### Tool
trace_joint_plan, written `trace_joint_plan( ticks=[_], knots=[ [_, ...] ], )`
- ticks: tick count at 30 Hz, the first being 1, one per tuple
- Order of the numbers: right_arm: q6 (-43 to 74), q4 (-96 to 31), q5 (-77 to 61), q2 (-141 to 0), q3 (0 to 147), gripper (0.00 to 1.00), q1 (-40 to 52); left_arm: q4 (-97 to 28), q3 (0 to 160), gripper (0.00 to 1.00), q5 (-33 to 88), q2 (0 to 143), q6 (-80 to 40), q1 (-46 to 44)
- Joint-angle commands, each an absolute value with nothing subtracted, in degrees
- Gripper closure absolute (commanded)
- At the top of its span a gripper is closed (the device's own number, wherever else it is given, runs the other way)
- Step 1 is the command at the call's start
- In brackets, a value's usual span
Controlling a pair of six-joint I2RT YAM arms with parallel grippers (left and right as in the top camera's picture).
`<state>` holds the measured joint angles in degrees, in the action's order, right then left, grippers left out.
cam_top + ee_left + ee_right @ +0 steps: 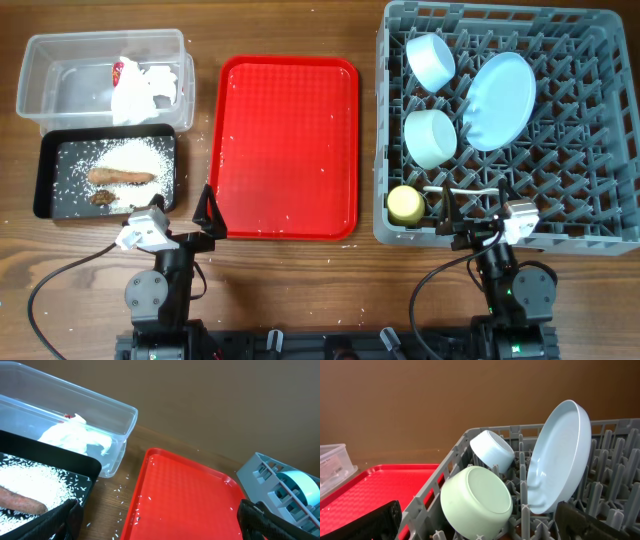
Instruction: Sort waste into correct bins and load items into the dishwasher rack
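The clear tub point(100, 38) at the far left holds white napkins point(140, 90) and a red-and-white wrapper point(119, 68). The black tray point(42, 175) in front of it holds loose rice point(130, 152), a brown root piece point(120, 177) and a dark lump point(102, 198). The grey rack point(590, 180) holds a pale blue bowl point(430, 60), a pale blue plate point(498, 100), a mint bowl point(430, 138), a yellow cup point(405, 204) and a white spoon point(470, 190). My left gripper point(210, 212) is open and empty by the red tray's near left corner. My right gripper point(455, 222) is open and empty at the rack's near edge.
The red serving tray point(285, 140) lies in the middle with a few rice grains on it. More grains lie on the wood between it and the black tray point(125, 490). The rack's right half has bare pegs.
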<state>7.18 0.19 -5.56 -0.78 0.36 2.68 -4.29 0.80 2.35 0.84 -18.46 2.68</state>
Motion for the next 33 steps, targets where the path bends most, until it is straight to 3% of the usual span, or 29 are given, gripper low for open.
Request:
trace_joint_plan(
  ticks=[1, 33],
  knots=[
    [6.5, 0.4, -6.1, -0.3, 0.3, 0.00, 2.4, -4.4, 0.3, 0.00, 1.4, 0.2, -17.3, 2.3],
    [6.6, 0.4, -6.1, -0.3, 0.3, 0.00, 2.4, -4.4, 0.3, 0.00, 1.4, 0.2, -17.3, 2.3]
  ],
)
